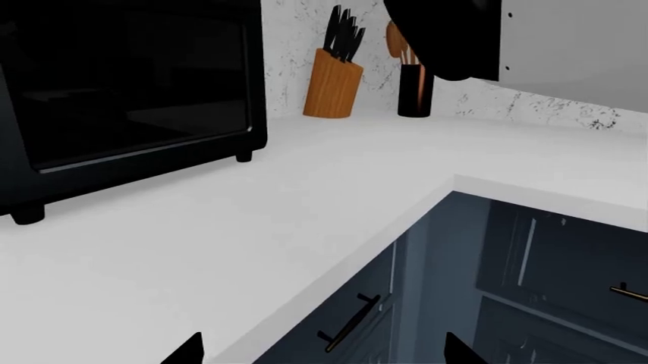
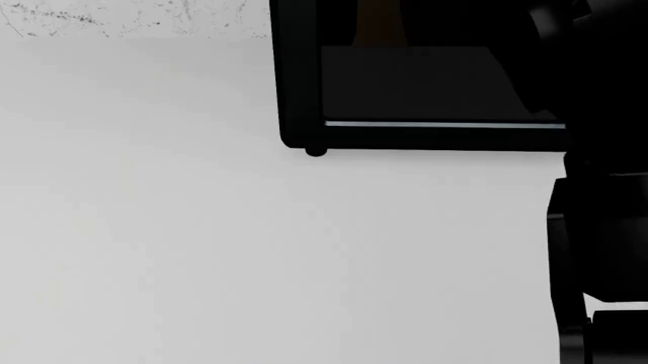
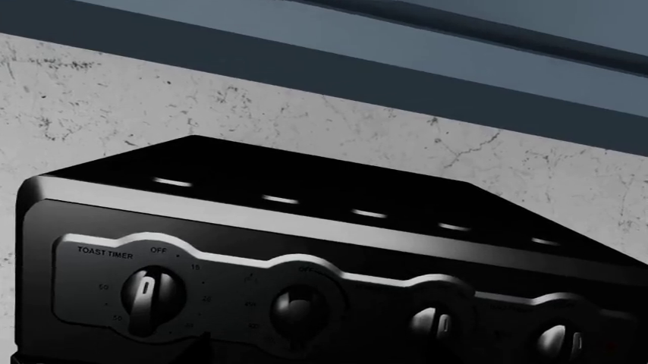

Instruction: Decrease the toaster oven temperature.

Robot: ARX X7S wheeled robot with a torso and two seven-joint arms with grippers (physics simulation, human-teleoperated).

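The black toaster oven [image 2: 426,83] stands on the white counter, with a dark glass door and a silver strip along its lower edge. It also shows in the left wrist view [image 1: 121,98]. The right wrist view shows its control panel [image 3: 335,303] close up with a row of knobs. The toast timer knob [image 3: 150,296] is at one end, and a second knob [image 3: 297,311] with unreadable markings is beside it. My right gripper [image 3: 324,356] is just in front of the second knob; one fingertip [image 3: 202,345] shows far off centre, so the jaws stand apart. My left gripper [image 1: 322,356] is open and empty over the counter edge.
A wooden knife block [image 1: 332,83] and a black utensil holder [image 1: 414,89] stand against the marble backsplash. Dark blue drawers with bar handles [image 1: 354,322] sit below the counter [image 1: 202,250]. My right arm [image 2: 602,227] fills the head view's right side.
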